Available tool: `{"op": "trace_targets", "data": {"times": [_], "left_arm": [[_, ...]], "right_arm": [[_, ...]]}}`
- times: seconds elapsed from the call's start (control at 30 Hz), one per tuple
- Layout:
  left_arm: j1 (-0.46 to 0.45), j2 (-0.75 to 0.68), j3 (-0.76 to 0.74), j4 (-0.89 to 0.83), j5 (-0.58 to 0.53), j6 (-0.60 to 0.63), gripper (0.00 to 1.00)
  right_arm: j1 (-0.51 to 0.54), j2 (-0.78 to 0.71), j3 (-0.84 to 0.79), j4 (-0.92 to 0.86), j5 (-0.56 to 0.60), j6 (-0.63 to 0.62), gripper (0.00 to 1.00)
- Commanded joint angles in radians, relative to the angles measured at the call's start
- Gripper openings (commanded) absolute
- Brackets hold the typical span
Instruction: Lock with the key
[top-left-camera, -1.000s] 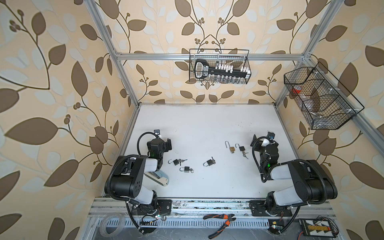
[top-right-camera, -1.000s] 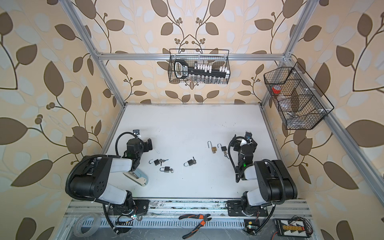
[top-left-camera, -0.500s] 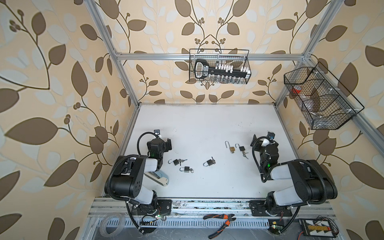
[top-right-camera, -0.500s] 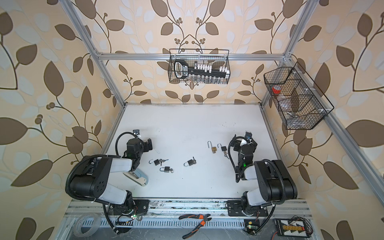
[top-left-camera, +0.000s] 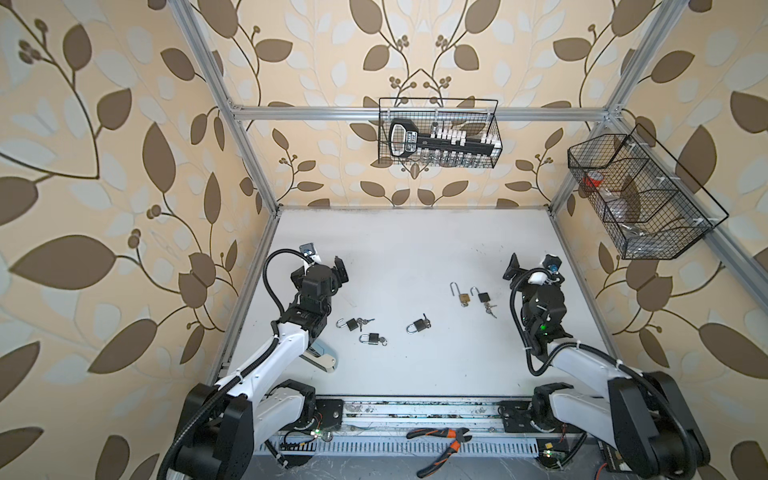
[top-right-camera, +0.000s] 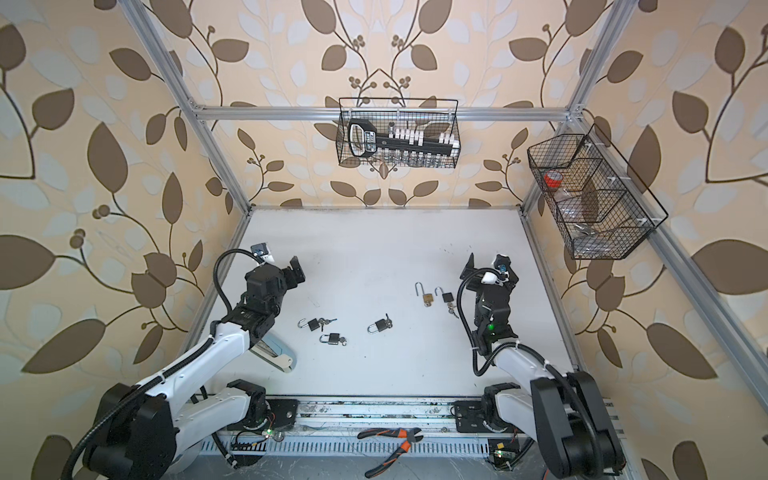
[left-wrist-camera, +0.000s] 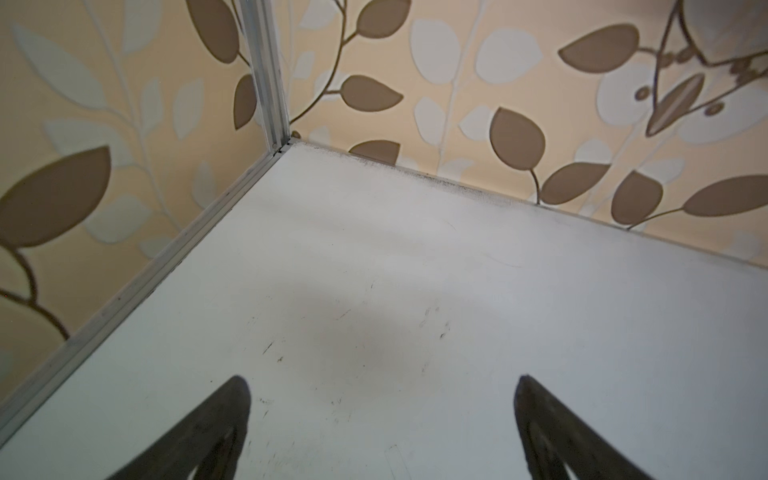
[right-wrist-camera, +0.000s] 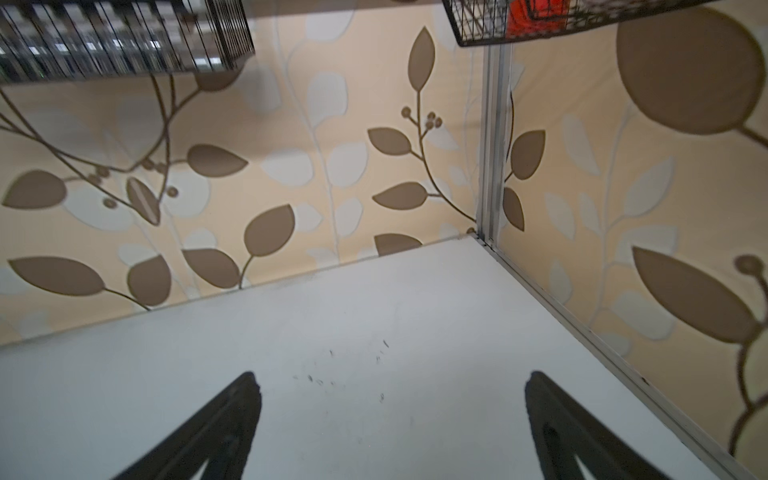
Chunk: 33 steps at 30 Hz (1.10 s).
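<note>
Robot lab cell: aluminium frame (top-left-camera: 415, 113), wallpapered panels (top-left-camera: 104, 166), wire basket (top-left-camera: 457, 162), pliers (top-left-camera: 442, 442) on rail (top-left-camera: 415, 409).

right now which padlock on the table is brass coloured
The brass padlock, with the long open shackle, next to a black padlock; all four others have black bodies.

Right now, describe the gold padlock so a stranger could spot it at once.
On the white table, look toward the side below the wire basket on the right wall, where two padlocks lie side by side. The brass padlock is the one nearer the table's middle. It alone has a gold body and a long shackle; the black padlock beside it has a short one.
</note>
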Motion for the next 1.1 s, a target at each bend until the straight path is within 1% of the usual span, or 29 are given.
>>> {"op": "trace_targets", "data": {"times": [0.0, 0.03, 0.1, 0.13, 0.17, 0.2, 0.23, 0.3, 0.37, 0.43, 0.5, 0.53, 0.57, 0.6, 0.7, 0.8, 0.87, 0.93, 1.0, 1.03, 1.07], "left_arm": [[0.001, -0.004, 0.136, -0.432, -0.040, -0.319, 0.99], [0.001, 0.000, 0.169, -0.493, -0.003, -0.333, 0.99], [0.001, -0.008, 0.206, -0.562, 0.063, -0.350, 0.99], [0.001, -0.020, 0.213, -0.584, 0.102, -0.354, 0.99], [0.001, -0.034, 0.218, -0.595, 0.137, -0.348, 0.99], [0.001, -0.050, 0.220, -0.609, 0.179, -0.342, 0.99], [0.001, -0.066, 0.221, -0.618, 0.225, -0.336, 0.99], [0.001, -0.084, 0.231, -0.655, 0.290, -0.328, 0.99], [-0.002, -0.089, 0.253, -0.723, 0.317, -0.317, 0.99], [-0.005, -0.101, 0.276, -0.797, 0.323, -0.305, 0.99], [-0.005, -0.119, 0.293, -0.850, 0.333, -0.293, 0.99], [-0.005, -0.129, 0.299, -0.868, 0.347, -0.285, 0.99], [-0.003, -0.138, 0.303, -0.879, 0.359, -0.282, 0.99], [-0.004, -0.147, 0.302, -0.883, 0.372, -0.277, 0.99], [0.003, -0.161, 0.304, -0.859, 0.430, -0.267, 0.99], [0.021, -0.136, 0.342, -0.856, 0.478, -0.252, 0.99], [0.041, -0.120, 0.365, -0.850, 0.505, -0.238, 0.99], [0.073, -0.104, 0.379, -0.837, 0.543, -0.226, 0.99], [0.115, -0.092, 0.384, -0.820, 0.596, -0.218, 0.99], [0.140, -0.084, 0.387, -0.811, 0.622, -0.214, 0.99], [0.164, -0.081, 0.391, -0.805, 0.645, -0.206, 0.99]], "right_arm": [[-0.002, -0.087, 0.046, -0.214, -0.120, 0.164, 1.00], [-0.001, -0.112, 0.073, -0.300, -0.115, 0.248, 1.00], [-0.004, -0.134, 0.143, -0.505, -0.078, 0.381, 1.00], [-0.005, -0.137, 0.169, -0.571, -0.092, 0.400, 1.00], [-0.005, -0.138, 0.188, -0.632, -0.077, 0.441, 1.00], [-0.005, -0.140, 0.214, -0.717, -0.045, 0.506, 1.00], [-0.006, -0.140, 0.228, -0.770, -0.039, 0.551, 1.00], [-0.008, -0.140, 0.228, -0.765, -0.117, 0.545, 1.00], [-0.010, -0.139, 0.216, -0.745, -0.200, 0.582, 0.99], [-0.010, -0.128, 0.206, -0.695, -0.361, 0.544, 0.94], [-0.008, -0.105, 0.223, -0.700, -0.508, 0.499, 0.92], [0.000, -0.091, 0.223, -0.686, -0.582, 0.486, 0.93], [0.011, -0.080, 0.218, -0.659, -0.646, 0.467, 0.99], [0.034, -0.067, 0.213, -0.633, -0.699, 0.444, 0.99], [0.144, -0.024, 0.241, -0.659, -0.714, 0.359, 0.99], [0.291, 0.000, 0.265, -0.692, -0.677, 0.263, 0.99], [0.386, 0.014, 0.258, -0.671, -0.663, 0.165, 0.99], [0.464, 0.051, 0.274, -0.682, -0.664, 0.081, 0.99], [0.531, 0.102, 0.319, -0.735, -0.656, 0.008, 0.99], [0.562, 0.129, 0.336, -0.742, -0.639, -0.030, 0.99], [0.621, 0.155, 0.354, -0.748, -0.618, -0.068, 0.99]]}}
